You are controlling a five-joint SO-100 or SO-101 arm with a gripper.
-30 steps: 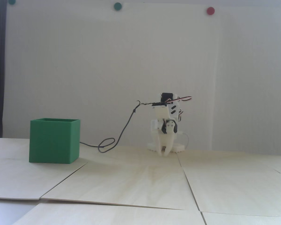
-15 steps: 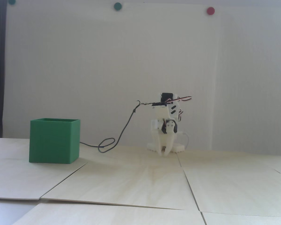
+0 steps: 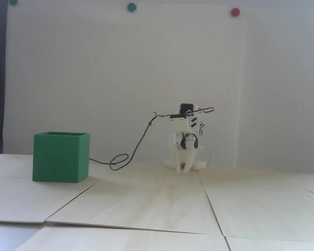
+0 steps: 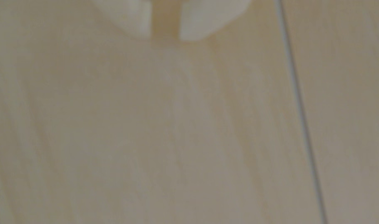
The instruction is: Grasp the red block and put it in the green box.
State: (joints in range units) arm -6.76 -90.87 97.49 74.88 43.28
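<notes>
The green box stands on the wooden table at the left of the fixed view, its open top facing up. The red block shows in no view. My white arm is folded low at the back of the table, to the right of the box. My gripper points straight down, its tips just above the table. In the wrist view the gripper shows as two blurred white fingertips at the top edge. They stand a narrow gap apart with only bare wood between them.
A dark cable loops from the arm down to the table behind the box. The table is made of pale wood panels with seams. Round green and red dots sit on the white wall.
</notes>
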